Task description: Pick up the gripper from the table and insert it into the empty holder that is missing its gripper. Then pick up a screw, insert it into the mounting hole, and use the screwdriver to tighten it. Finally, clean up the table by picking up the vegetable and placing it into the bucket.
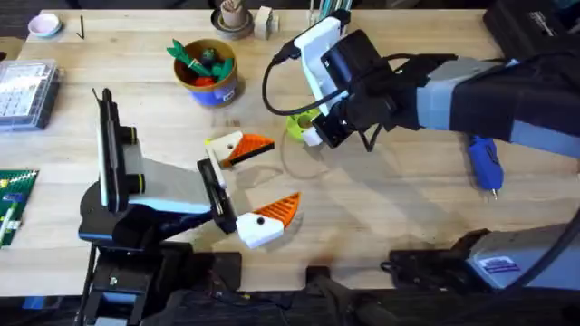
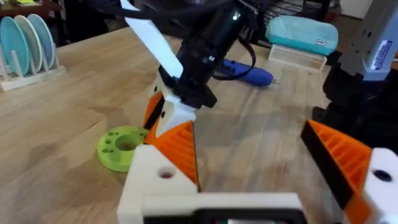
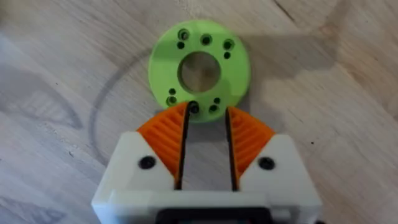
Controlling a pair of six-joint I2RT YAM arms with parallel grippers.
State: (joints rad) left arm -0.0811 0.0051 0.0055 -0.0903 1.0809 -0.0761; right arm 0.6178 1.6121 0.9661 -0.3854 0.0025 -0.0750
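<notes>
— What colours lie on the pale wood table (image 1: 408, 208)?
— A lime-green disc (image 3: 199, 67), a bright blue screwdriver (image 1: 484, 163), and a tan-orange bucket (image 1: 214, 83) with a blue band.
— And the fingers (image 3: 165, 140)?
— White, with orange ribbed pads.

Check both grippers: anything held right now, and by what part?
Nothing held. The right gripper is open just above the green disc, fingertips over its near rim, nothing between them. The left gripper is wide open over bare table.
</notes>
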